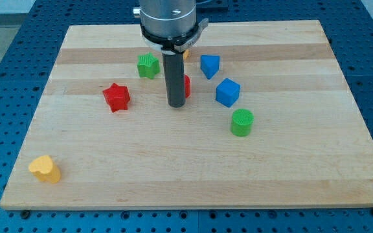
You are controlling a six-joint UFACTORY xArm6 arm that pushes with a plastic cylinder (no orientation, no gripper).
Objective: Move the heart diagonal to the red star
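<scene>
The yellow heart [45, 169] lies near the board's bottom-left corner. The red star [116, 97] sits left of the board's centre, well up and to the right of the heart. My tip [176, 103] rests on the board right of the red star, far from the heart. A red block [186, 85] is mostly hidden behind the rod; its shape cannot be made out.
A green star [148, 65] lies above the red star. A blue triangular block [209, 66] and a blue cube [227, 92] lie right of the rod. A green cylinder [241, 122] sits below the cube. A yellow-orange block [186, 54] peeks out behind the arm. The wooden board [303, 175] sits on a blue perforated table.
</scene>
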